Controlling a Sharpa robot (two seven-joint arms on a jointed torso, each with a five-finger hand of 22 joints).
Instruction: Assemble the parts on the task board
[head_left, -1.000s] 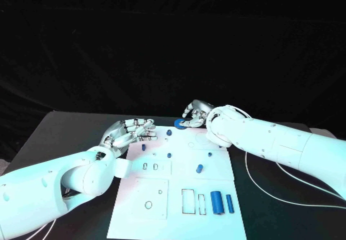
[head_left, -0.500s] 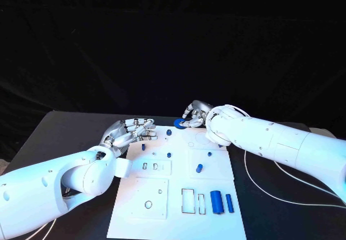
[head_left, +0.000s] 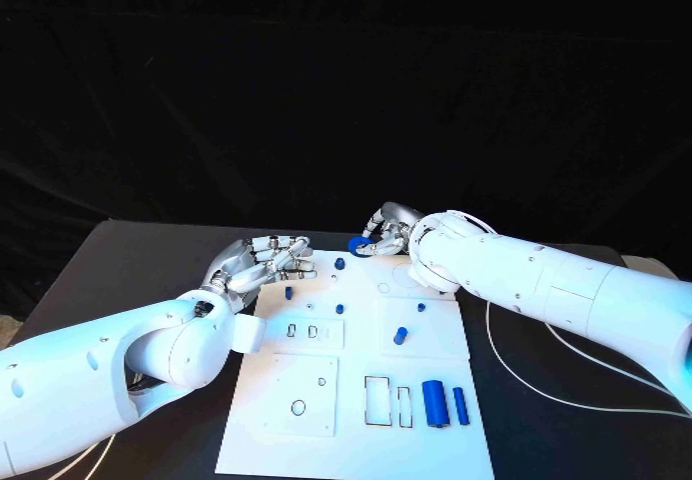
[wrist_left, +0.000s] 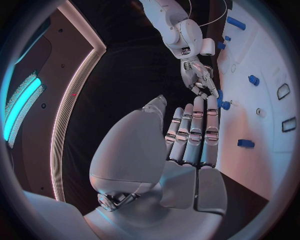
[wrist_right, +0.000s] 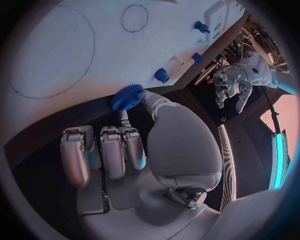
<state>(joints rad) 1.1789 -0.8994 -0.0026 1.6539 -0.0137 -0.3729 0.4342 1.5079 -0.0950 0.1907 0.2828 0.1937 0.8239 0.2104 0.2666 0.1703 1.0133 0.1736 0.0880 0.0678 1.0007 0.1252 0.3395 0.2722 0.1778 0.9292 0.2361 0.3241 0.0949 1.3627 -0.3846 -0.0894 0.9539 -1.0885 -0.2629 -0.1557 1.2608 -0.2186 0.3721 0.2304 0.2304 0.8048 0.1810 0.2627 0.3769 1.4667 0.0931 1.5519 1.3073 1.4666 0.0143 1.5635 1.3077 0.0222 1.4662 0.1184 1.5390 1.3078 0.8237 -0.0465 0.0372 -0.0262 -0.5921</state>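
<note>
The white task board (head_left: 310, 385) lies in the middle of the black table. At its far edge my right hand (head_left: 387, 232) pinches a small blue gear (head_left: 358, 246) between thumb and a finger; the right wrist view shows the gear (wrist_right: 127, 97) just off the board's edge (wrist_right: 94, 50). My left hand (head_left: 264, 258) hovers over the board's far left corner, fingers straight and side by side, holding nothing. Its fingers (wrist_left: 194, 135) lie beside the board in the left wrist view, where my right hand (wrist_left: 199, 79) appears beyond them. Blue pegs (head_left: 338, 264) (head_left: 289, 294) stand in the board.
Near the board's front right lie a thick blue cylinder (head_left: 433, 405) and one thinner blue piece (head_left: 460, 405) (head_left: 404, 406). Another blue part (head_left: 401, 336) sits mid-board. A white cable (head_left: 505, 345) loops on the table right of the board.
</note>
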